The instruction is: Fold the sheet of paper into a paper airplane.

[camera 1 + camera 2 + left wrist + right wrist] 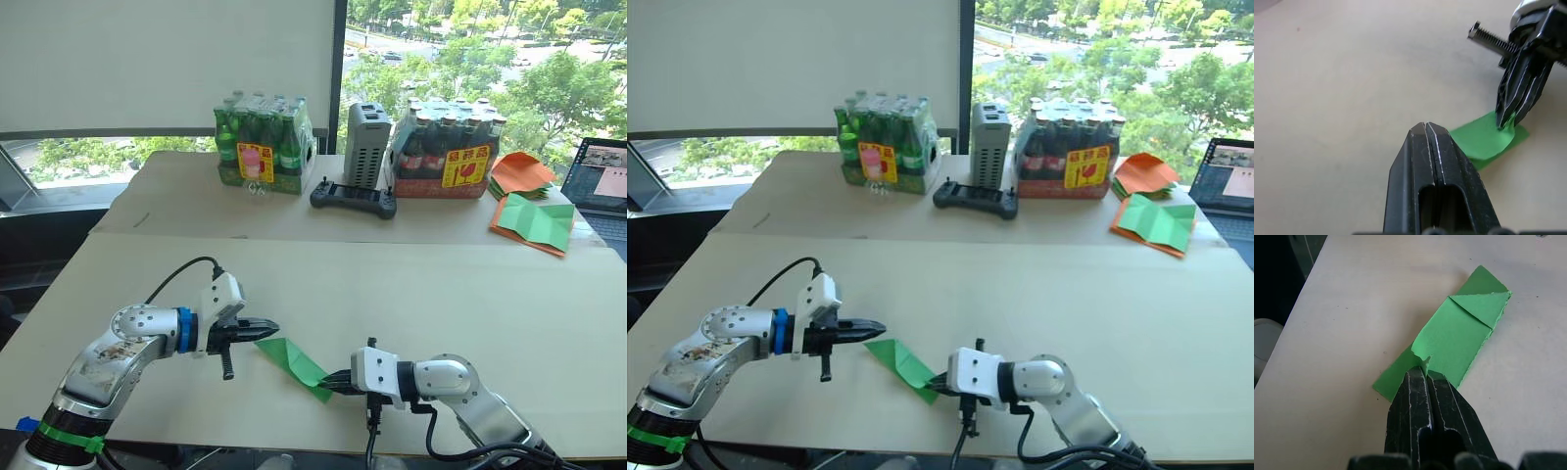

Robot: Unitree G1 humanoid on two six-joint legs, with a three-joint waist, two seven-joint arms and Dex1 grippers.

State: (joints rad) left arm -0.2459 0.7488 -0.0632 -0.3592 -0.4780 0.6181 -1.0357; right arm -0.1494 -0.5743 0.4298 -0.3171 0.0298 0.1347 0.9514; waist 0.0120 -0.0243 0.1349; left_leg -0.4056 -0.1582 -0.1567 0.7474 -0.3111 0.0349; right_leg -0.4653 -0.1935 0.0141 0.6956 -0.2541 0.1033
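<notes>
The sheet of paper [292, 360] is bright green and lies near the table's front edge as a flat, narrow folded strip with a triangular flap [1480, 308] at its far end. My right gripper [328, 384] is shut on the strip's near right end, pinching the top layer's edge [1422, 363]. My left gripper [272, 327] is shut with nothing in it and hovers just above and beside the strip's left end. In the left wrist view the right gripper's fingers [1518, 83] pinch the green paper [1484, 139]. No paper airplane is in view.
At the back of the table stand a pack of green bottles [263, 145], a grey box [366, 142], a black controller [354, 199] and a pack of dark bottles [446, 147]. Orange and green sheets [534, 220] and a laptop [602, 176] lie at the far right.
</notes>
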